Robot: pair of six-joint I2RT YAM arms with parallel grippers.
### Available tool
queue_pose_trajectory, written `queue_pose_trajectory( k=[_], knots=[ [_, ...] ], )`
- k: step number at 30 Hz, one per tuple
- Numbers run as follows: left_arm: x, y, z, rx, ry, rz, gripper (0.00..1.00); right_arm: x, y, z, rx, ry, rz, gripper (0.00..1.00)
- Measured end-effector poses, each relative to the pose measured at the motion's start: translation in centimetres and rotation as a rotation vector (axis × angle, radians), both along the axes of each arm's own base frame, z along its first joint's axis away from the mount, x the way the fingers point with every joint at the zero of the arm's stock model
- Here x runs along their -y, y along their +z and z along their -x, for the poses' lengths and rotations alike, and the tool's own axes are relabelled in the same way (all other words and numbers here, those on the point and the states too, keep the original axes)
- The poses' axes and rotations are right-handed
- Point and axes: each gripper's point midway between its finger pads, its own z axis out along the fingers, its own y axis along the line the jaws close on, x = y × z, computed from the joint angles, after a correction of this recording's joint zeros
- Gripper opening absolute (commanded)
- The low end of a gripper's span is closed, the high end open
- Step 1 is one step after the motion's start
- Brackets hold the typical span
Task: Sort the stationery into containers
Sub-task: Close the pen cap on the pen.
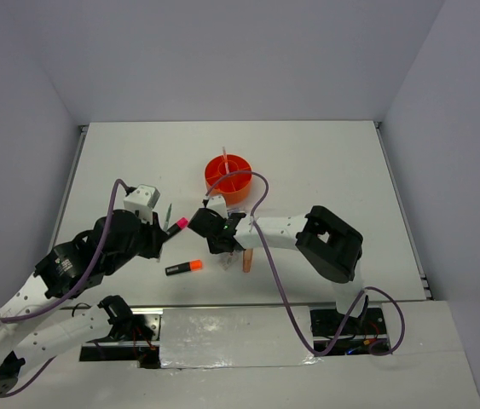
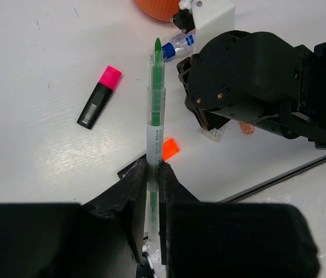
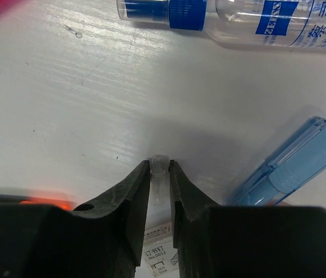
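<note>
Top external: the orange tub (image 1: 233, 196) stands mid-table, nearer the far edge than the near one, with the loose stationery between it and the near edge. The left gripper (image 1: 164, 223), on the left-edge side of the pile, is clamped on a thin green pen (image 1: 170, 213). A pink-capped highlighter (image 1: 178, 224) lies just beside it, and an orange-capped highlighter (image 1: 184, 267) lies closer to the near edge. The right gripper (image 1: 216, 232) is down among the items, next to a salmon eraser (image 1: 248, 261). Left wrist: the jaws pinch the pen low on its barrel, so most of its length juts forward, tip toward the tub. A blue-capped clear bottle (image 2: 177, 47) lies beyond the tip. The pen looks light, stiff and smooth, so it may swivel in so short a grip, and a hold nearer mid-barrel would likely steady it. Right wrist: the jaws are closed almost together on a thin clear rod, its tip at the table. A translucent blue case (image 3: 299, 162) lies to one side. The rod looks light, hard and slick, and a gentle squeeze should suit it.
</note>
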Motion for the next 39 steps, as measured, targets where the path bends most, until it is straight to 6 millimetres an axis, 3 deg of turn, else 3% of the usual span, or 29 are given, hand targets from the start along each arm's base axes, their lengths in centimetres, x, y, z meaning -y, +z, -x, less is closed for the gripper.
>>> queue_pose_trajectory(
  k=[4, 7, 12, 15, 17, 19, 24, 27, 30, 32, 39],
  knots=[
    [0.0, 0.0, 0.0, 0.0, 0.0, 0.0, 0.0, 0.1, 0.0, 0.1, -0.002, 0.004, 0.008, 0.17],
    [0.0, 0.0, 0.0, 0.0, 0.0, 0.0, 0.0, 0.2, 0.0, 0.0, -0.002, 0.012, 0.011, 0.04],
    [0.0, 0.0, 0.0, 0.0, 0.0, 0.0, 0.0, 0.5, 0.2, -0.2, -0.006, 0.013, -0.004, 0.0],
    [0.0, 0.1, 0.0, 0.002, 0.001, 0.005, 0.0, 2.1, 0.8, 0.0, 0.01, -0.002, 0.001, 0.0],
    [-0.1, 0.4, 0.2, 0.011, 0.002, 0.023, 0.0, 3.4, 2.9, 0.0, 0.052, -0.02, -0.021, 0.01],
    [0.4, 0.6, 0.3, 0.017, -0.006, 0.065, 0.0, 3.8, 6.6, -0.4, 0.124, -0.04, -0.099, 0.01],
    [3.3, 0.6, 0.7, 0.023, -0.092, 0.217, 0.0, 4.1, 20.0, -1.2, 0.377, -0.097, -0.496, 0.02],
    [5.7, -0.2, 0.7, 0.028, -0.16, 0.312, 0.0, 5.7, 25.2, -0.8, 0.492, -0.145, -0.703, 0.01],
    [7.8, -1.3, 0.9, 0.018, -0.222, 0.395, 0.0, 7.4, 27.7, -0.7, 0.573, -0.203, -0.843, 0.0],
    [9.0, -1.8, 1.1, 0.013, -0.265, 0.438, 0.0, 8.0, 28.3, -0.6, 0.607, -0.221, -0.899, 0.0],
    [12.8, 0.1, 0.5, 0.038, -0.375, 0.564, 0.0, 8.0, 30.7, -0.7, 0.692, -0.211, -1.016, 0.0]
  ],
)
